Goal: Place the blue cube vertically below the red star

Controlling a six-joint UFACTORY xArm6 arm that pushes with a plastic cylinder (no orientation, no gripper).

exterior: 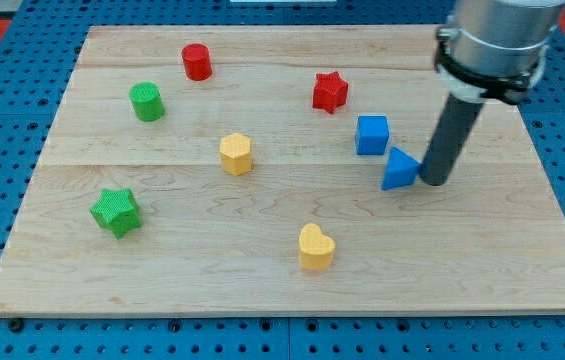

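Camera view shows your tip (434, 183) touching the blue triangle (399, 170). You have no hand, only a rod. Blue cube (372, 134) sits down-right of the red star (329, 92). Next, I think, go around and nudge the cube left.

Grey cyl. housing, dark rod (449, 140)

No readable text, labels, numbers — none.
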